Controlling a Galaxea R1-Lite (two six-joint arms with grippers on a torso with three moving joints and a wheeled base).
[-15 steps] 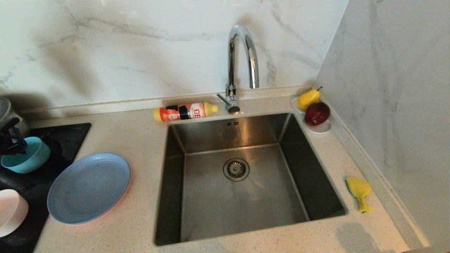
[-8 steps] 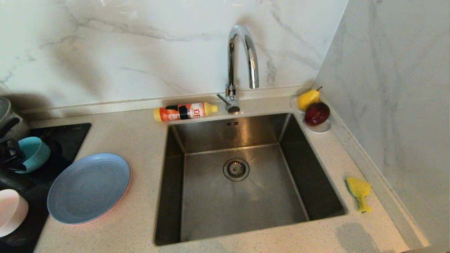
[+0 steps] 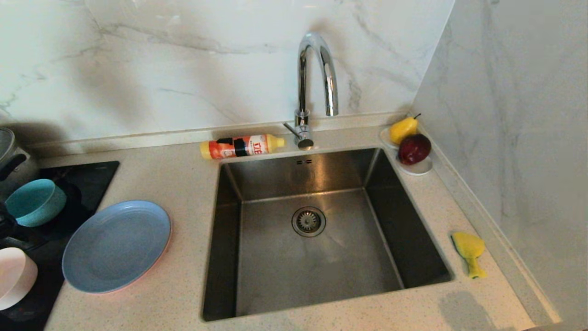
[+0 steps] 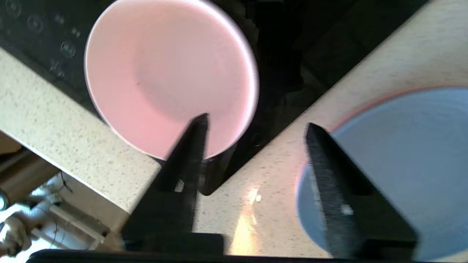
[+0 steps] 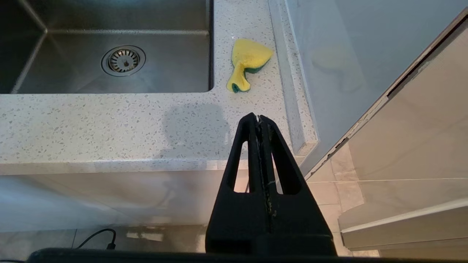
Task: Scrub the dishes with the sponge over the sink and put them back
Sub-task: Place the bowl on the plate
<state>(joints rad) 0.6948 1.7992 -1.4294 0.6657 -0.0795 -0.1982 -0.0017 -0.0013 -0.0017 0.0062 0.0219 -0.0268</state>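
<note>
Speckled beige table (image 3: 183,174) runs under a marble wall and carries everything. Set into it is the sink (image 3: 317,257), a square steel basin with a round drain strainer (image 3: 308,221) and a tall chrome faucet (image 3: 314,87) behind it. A black cooktop (image 3: 69,184) lies at the table's left end.

Just beside the cooktop rests the grey-blue plate (image 3: 116,246), with the rim of the pink plate (image 3: 158,264) showing under its edge. On the cooktop stand the teal bowl (image 3: 34,202), tilted, and the pale pink bowl (image 3: 14,276) nearer the front edge. A steel pot (image 3: 7,151) shows at the far left.

An orange bottle (image 3: 241,146) lies on its side behind the sink. In the right back corner a small white dish (image 3: 415,168) holds a yellow pear (image 3: 403,129) and a dark red apple (image 3: 414,148).

The sponge (image 3: 468,252), yellow with a green side and bent, lies on the table right of the sink, near the wall.

The left end effector (image 4: 256,126) hangs over the gap between the pale pink bowl and the grey-blue plate, its fingers spread and holding nothing. The right end effector (image 5: 259,118) is parked off the table's front edge, fingers pressed together.
</note>
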